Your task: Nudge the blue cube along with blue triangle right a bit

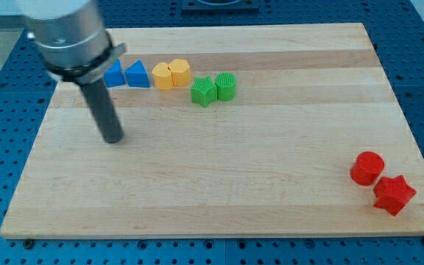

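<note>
The blue cube (113, 74) sits near the view's top left, partly hidden behind the arm's grey housing. The blue triangle (137, 75) stands just to its right, touching or nearly touching it. My tip (112, 139) moves close over the board below the blue cube, well apart from both blue blocks.
Two yellow blocks (171, 74) sit right of the blue triangle. A green star-like block (204, 91) and a green cylinder (226, 86) follow. A red cylinder (366, 168) and a red star (394, 194) lie at the bottom right. The wooden board (271, 169) ends in blue surround.
</note>
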Tool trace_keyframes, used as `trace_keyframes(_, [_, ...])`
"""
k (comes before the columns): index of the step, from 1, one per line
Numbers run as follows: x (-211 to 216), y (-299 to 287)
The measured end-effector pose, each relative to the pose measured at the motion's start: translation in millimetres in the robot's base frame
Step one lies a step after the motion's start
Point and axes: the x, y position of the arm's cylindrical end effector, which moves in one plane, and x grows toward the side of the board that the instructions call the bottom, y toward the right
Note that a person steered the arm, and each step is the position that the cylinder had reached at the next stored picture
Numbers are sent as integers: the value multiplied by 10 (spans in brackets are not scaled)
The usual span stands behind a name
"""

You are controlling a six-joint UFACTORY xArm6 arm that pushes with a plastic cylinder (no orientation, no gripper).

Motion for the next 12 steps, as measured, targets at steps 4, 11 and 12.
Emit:
trace_keyframes(4, [-847,-644])
trace_keyframes(11, [-1294,-482])
trace_keyframes(12, [-1126,-481])
